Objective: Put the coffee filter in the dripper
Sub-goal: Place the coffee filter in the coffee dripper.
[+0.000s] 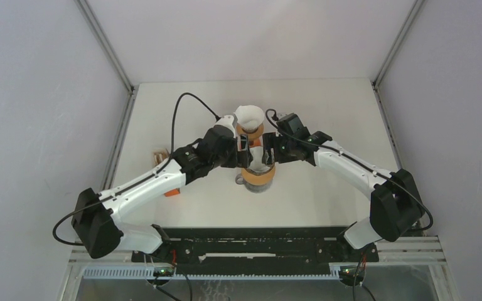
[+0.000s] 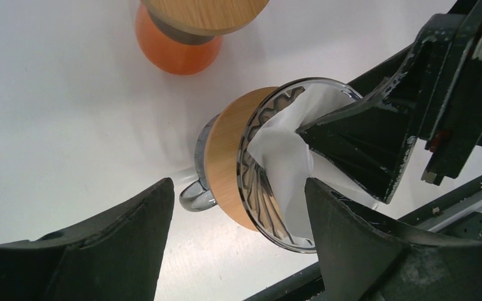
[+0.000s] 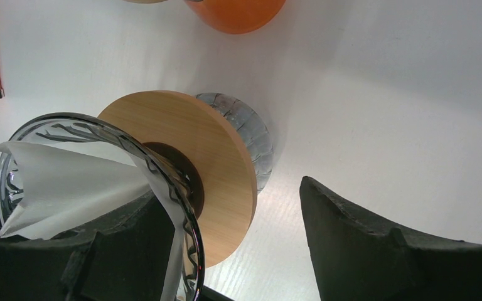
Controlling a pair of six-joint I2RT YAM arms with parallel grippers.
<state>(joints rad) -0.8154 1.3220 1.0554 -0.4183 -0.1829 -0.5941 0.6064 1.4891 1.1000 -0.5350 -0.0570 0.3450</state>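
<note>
Two grippers are positioned at the clear glass dripper with a wooden collar (image 2: 226,157). The white paper cone filter (image 2: 282,150) is seated inside it, apex pointed down, long axis upright. The left gripper (image 2: 238,187) is spread wide and empty. The right gripper (image 3: 226,197) is also spread wide, with one finger set inside the filter's mouth.

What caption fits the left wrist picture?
White paper coffee filter sits in the clear glass dripper with wooden collar, a black finger of the right tool reaching inside.

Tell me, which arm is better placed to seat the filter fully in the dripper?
Probably right: one of its jaws reaches into the dripper, against the filter. The left jaws hang open, one of them at its mouth.
</note>
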